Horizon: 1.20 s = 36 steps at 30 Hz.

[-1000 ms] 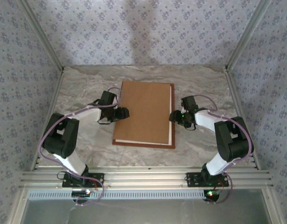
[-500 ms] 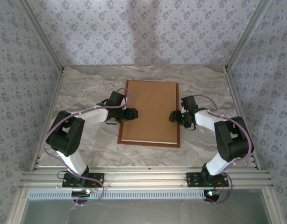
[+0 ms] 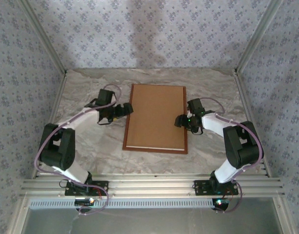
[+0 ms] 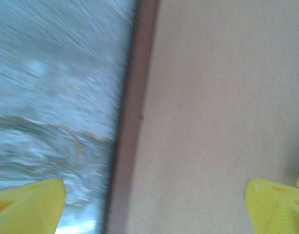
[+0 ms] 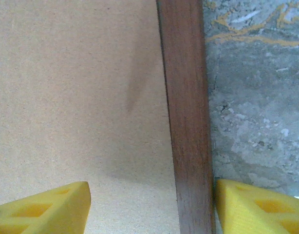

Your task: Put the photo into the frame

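Note:
The reddish-brown frame (image 3: 154, 150) lies flat mid-table with a plain brown backing board (image 3: 157, 117) covering its inside; the photo is hidden. My left gripper (image 3: 128, 109) hovers at the frame's left edge. In the blurred left wrist view the gripper (image 4: 154, 209) is open wide, its yellow fingertips (image 4: 28, 207) astride the left moulding (image 4: 132, 122). My right gripper (image 3: 179, 121) is at the right edge. In the right wrist view this gripper (image 5: 152, 209) is open, one fingertip (image 5: 47, 209) over the board (image 5: 76, 97), the other beside the moulding (image 5: 186, 122).
The marble table (image 3: 91, 141) has free room left, right and behind the frame. Patterned walls with metal corner posts (image 3: 52, 53) close it in on three sides. Aluminium rails (image 3: 149, 185) run along the near edge by the arm bases.
The frame and board slid right and the board squared up in the frame. My left gripper drew back from over the board to the left edge and opened wider. The right arm barely moved.

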Each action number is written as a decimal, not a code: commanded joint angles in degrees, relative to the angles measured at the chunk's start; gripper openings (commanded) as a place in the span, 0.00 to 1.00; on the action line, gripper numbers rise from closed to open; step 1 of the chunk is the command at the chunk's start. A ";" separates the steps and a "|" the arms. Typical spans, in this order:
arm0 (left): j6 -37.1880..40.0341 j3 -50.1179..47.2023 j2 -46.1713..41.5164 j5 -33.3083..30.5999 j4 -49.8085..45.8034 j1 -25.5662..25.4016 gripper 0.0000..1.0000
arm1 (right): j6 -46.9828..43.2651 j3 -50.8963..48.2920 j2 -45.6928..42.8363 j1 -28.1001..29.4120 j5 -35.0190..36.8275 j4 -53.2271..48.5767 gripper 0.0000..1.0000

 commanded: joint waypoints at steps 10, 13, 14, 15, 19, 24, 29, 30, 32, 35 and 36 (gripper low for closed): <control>2.20 -9.84 -2.35 -4.85 -0.72 0.68 0.62 | -5.76 23.12 12.10 4.10 8.24 -4.82 0.70; 1.91 -11.27 -1.68 -5.02 -0.07 -0.70 0.60 | -6.24 29.01 17.38 5.36 8.72 -5.91 0.70; 1.64 -11.56 -1.27 -5.00 0.32 -1.23 0.59 | -6.45 30.92 19.20 5.74 8.85 -6.42 0.70; 1.35 -11.84 -0.78 -4.83 0.73 -1.80 0.58 | -6.46 32.55 20.89 6.01 8.85 -7.07 0.70; -0.51 -12.71 1.41 -4.69 3.17 -3.59 0.54 | -6.50 36.01 24.92 6.73 7.67 -8.54 0.70; -2.97 -12.64 6.02 -4.34 5.61 -4.37 0.49 | -5.78 34.81 25.20 7.50 5.41 -10.55 0.70; -4.68 -12.23 8.99 -3.23 7.57 -4.45 0.44 | -4.14 31.37 23.78 8.34 3.55 -11.57 0.70; -4.87 -12.17 9.29 -3.07 7.86 -4.52 0.44 | -3.92 31.00 23.62 8.46 3.50 -11.98 0.70; -4.99 -11.79 9.90 -2.91 8.04 -4.70 0.43 | -3.64 30.91 23.50 8.68 3.33 -13.31 0.70; -4.92 -10.99 10.71 -2.79 7.87 -5.24 0.43 | -3.34 31.57 23.12 8.89 3.83 -16.03 0.70; -4.98 -10.78 10.94 -2.87 7.86 -5.46 0.43 | -3.32 31.47 22.83 8.98 4.29 -16.70 0.70</control>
